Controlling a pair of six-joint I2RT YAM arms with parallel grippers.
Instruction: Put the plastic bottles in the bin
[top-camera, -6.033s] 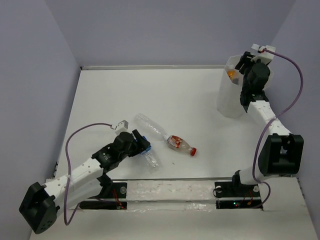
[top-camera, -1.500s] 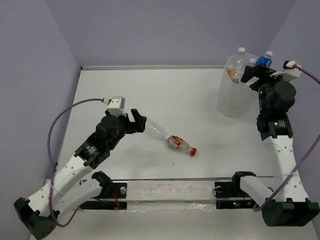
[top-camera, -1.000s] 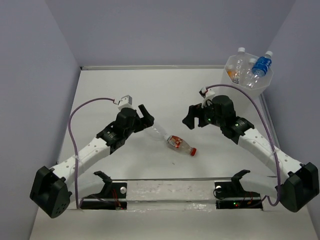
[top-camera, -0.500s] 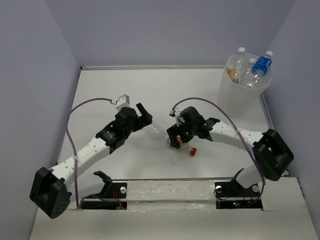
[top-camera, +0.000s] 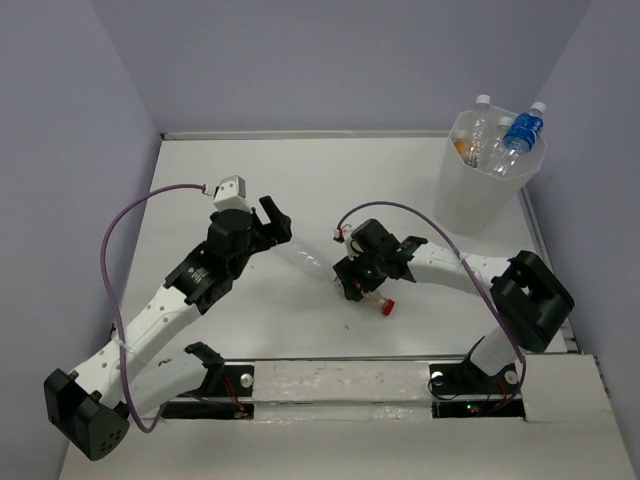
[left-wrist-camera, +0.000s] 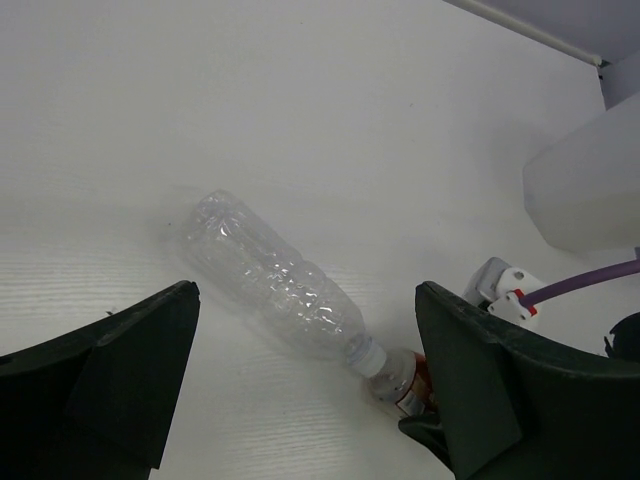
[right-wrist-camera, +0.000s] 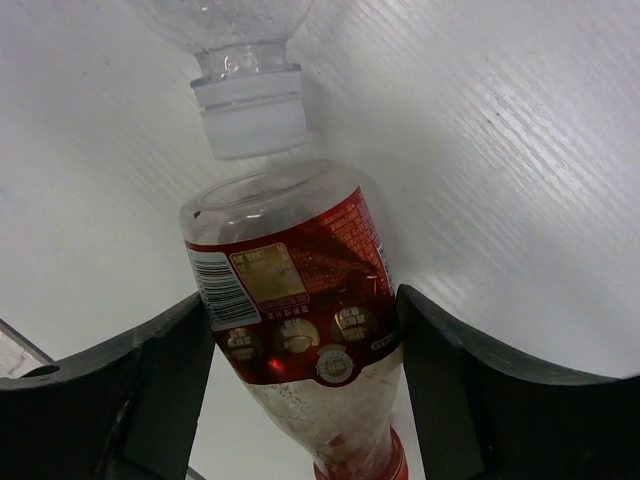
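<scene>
On table (top-camera: 380, 180), far right corner: bin (top-camera: 465, 200) w/ blue-labelled bottle (top-camera: 521, 131) & others standing inside. L gripper (left-wrist-camera: 305, 295) fingers spread wide, hovering over clear bottle (left-wrist-camera: 270, 275) lying mid-table. R gripper (right-wrist-camera: 300, 295) fingers pressed on both sides of red-labelled bottle (right-wrist-camera: 295, 345), lying just beside clear one's cap.

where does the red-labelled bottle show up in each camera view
top external: red-labelled bottle just right of centre, only its red-capped end showing.
left wrist: at the bottom edge, right of centre, partly cut off.
right wrist: centre, filling the lower half.
shared landmark: the clear bottle whose white cap points at its base.
</scene>
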